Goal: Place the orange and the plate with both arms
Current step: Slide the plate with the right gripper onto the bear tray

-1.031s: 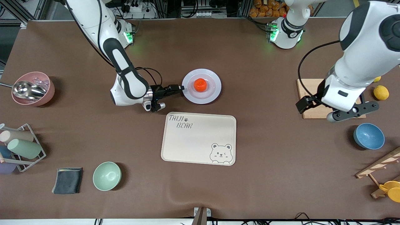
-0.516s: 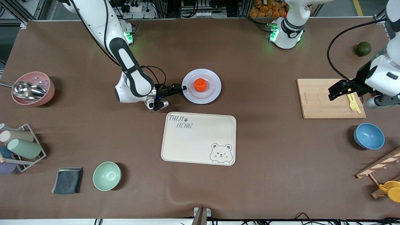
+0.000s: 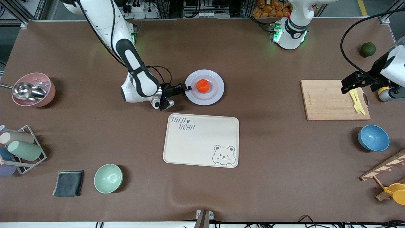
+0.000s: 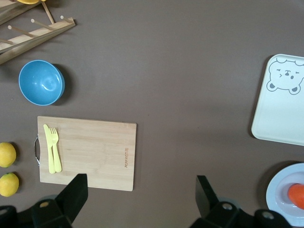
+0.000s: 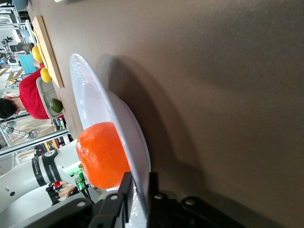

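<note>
At plate (image 3: 212,97) rim, on the edge toward right arm's end, right gripper (image 3: 188,88) pinches the rim narrow; orange (image 3: 202,85) sits in plate centre, farther than bear tray (image 3: 201,139); left gripper (image 4: 142,199) spread wide over brown table (image 3: 272,152) by cutting board (image 3: 322,98); cluttered lab room around the table.

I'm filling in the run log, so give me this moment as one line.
right gripper: shut on plate rim | orange: on plate | left gripper: open, over cutting board | tray: bare
</note>
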`<state>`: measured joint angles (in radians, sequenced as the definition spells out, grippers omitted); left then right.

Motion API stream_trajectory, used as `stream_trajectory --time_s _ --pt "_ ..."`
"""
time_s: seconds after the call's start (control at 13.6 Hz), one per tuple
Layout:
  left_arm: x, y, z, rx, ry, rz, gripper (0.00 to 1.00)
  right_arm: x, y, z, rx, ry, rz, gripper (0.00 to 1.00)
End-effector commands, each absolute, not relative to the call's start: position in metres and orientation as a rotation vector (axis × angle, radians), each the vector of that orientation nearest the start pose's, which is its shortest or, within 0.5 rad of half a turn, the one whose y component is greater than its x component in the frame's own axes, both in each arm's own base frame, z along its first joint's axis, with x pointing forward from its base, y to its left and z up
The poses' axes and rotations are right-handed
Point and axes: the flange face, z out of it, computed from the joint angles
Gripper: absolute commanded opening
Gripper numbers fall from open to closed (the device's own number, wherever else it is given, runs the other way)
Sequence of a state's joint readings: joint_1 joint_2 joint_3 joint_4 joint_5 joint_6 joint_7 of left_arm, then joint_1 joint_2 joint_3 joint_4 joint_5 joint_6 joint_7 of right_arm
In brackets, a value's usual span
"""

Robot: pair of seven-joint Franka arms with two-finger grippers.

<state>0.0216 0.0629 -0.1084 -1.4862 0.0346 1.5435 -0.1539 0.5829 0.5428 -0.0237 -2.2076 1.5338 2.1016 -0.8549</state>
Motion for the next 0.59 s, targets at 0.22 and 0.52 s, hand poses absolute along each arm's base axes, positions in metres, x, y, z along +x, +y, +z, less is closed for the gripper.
stream_trajectory --time_s 0.22,0.52 --pt "0.557 -0.041 0.629 -3.129 -0.077 0.020 1.00 0.412 0.304 0.131 -2.052 -0.087 0.361 0.00" --pt "0.557 -0.041 0.627 -3.129 -0.077 0.025 1.00 0.419 0.302 0.156 -1.939 -0.103 0.378 0.00"
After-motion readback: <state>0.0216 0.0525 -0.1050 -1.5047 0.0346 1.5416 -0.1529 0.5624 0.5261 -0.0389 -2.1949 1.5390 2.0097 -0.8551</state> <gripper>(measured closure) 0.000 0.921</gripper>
